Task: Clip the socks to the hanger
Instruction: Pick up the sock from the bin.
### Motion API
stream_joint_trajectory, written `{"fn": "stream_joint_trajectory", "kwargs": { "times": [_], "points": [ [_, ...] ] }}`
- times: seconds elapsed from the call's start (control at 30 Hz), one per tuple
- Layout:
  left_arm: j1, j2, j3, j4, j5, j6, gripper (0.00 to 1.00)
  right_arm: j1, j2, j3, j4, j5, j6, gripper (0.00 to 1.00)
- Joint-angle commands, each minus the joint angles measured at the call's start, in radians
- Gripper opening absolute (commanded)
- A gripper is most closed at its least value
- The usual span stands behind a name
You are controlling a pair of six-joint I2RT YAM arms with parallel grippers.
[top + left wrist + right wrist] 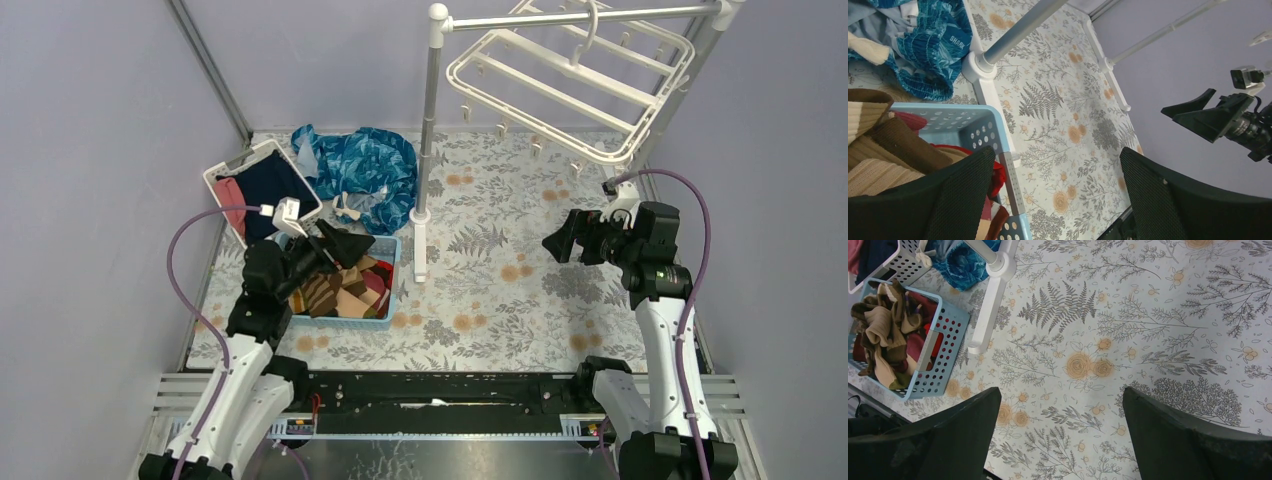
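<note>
Several brown and tan socks lie heaped in a light blue perforated basket on the left of the floral table. They also show in the left wrist view as socks and in the right wrist view as socks. My left gripper hovers open over the basket's right rim, with nothing between its fingers. The white hanger with dangling clips hangs from the rack at the top right. Below it, my right gripper stands open and empty above the tablecloth.
A grey-white rack pole stands on a white foot just right of the basket. Behind the basket lie a blue patterned cloth and a white bin of navy and pink clothes. Walls close in on both sides.
</note>
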Motion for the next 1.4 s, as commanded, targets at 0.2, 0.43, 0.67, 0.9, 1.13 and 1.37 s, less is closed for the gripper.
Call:
{"fn": "stream_joint_trajectory", "kwargs": {
  "times": [0.2,0.43,0.67,0.9,1.13,1.37],
  "points": [
    [0.003,-0.055,0.037,-0.094,0.024,-0.003,0.99,-0.002,-0.016,-0.023,0.027,-0.048,0.007,1.00],
    [-0.366,-0.001,0.180,-0.338,-0.488,0.116,0.97,-0.002,-0.019,-0.103,-0.017,-0.371,-0.359,1.00],
    [-0.639,0.202,0.273,-0.408,-0.950,0.142,0.93,-0.001,-0.023,-0.080,-0.165,-0.470,-0.609,1.00],
    [-0.639,0.213,0.362,-0.597,-1.116,0.072,0.68,-0.001,0.004,-0.048,-0.233,-0.471,-0.678,1.00],
    [-0.639,0.170,0.382,-0.833,-1.253,-0.221,0.42,0.001,0.021,-0.042,-0.267,-0.452,-0.690,1.00],
    [-0.635,0.272,0.394,-0.958,-1.359,-0.403,0.41,0.008,0.023,-0.039,-0.266,-0.434,-0.687,1.00]
  ]
}}
